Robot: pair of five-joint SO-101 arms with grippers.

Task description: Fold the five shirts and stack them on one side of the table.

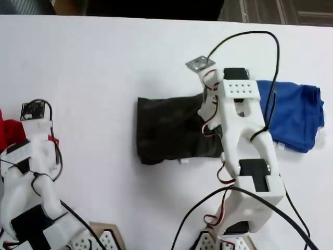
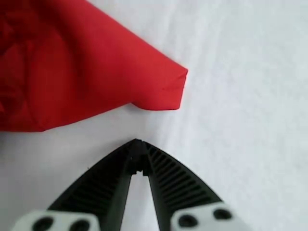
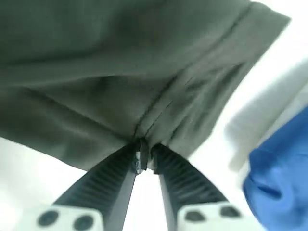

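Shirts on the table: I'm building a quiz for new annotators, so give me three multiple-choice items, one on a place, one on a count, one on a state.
1. Where does the blue shirt lie?
A) beside the dark shirt, apart from it
B) on top of it
C) beneath it

2. How many shirts show in the high view?
A) one
B) three
C) five

3. The left end effector, near the red shirt, is:
A) wide open
B) gripping it
C) shut and empty

Key:
1 A, a gap shows between them.
2 B, red, dark and blue.
3 C, its tips meet short of the shirt's corner.
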